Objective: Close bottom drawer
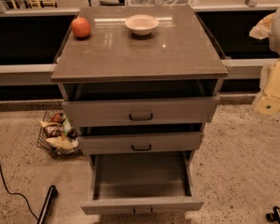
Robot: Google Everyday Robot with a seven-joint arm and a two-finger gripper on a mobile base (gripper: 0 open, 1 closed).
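Note:
The grey cabinet (140, 50) stands in the middle of the view with three drawers. The bottom drawer (142, 204) is pulled far out toward me, its inside (140, 174) bare, and its small dark handle (142, 210) is at the frame's lower edge. The mid-sized middle drawer (141, 143) and the widest top drawer (140, 112) each stand a little way out. My gripper (273, 90) shows as pale white and yellowish parts at the right edge, higher than the top drawer, well to the right of the cabinet and touching nothing.
A red-orange fruit (80, 27) and a white bowl (141, 24) sit on the cabinet top. A wire basket (56, 135) of snack packets stands on the floor at the cabinet's left. A black cable (4, 181) and a dark rod (46, 204) lie lower left. A small black object (276, 214) is at lower right.

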